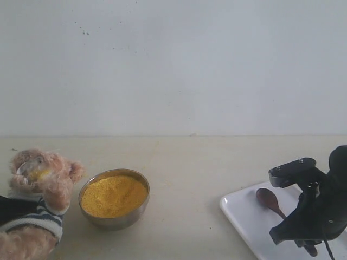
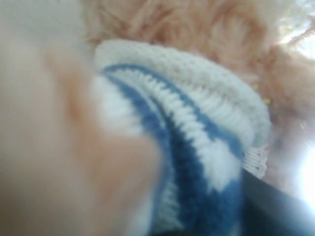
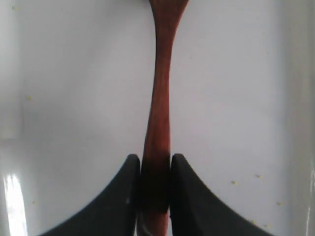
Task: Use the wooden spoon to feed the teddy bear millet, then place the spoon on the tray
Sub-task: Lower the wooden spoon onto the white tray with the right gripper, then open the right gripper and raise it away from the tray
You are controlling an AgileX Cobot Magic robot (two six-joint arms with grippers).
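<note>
Since the slim dark reddish-brown wooden spoon [image 3: 160,88] seems light, stiff and smooth, the right gripper [image 3: 156,162] clamps its thin handle; the left gripper [image 1: 13,208] I cannot tell.

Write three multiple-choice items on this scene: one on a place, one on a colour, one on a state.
1. Where is the wooden spoon? A inside a glass jar; B over the tray; C on a folded cloth.
2. What colour is the millet? A yellow-orange; B white; C green.
3. How is the right gripper? A open and empty; B out of view; C shut on the spoon's handle.
Answers: 1 B, the spoon's bowl shows against the white tray; 2 A, the mound is plainly yellow-orange; 3 C, both fingers press the handle in the right wrist view.
</note>
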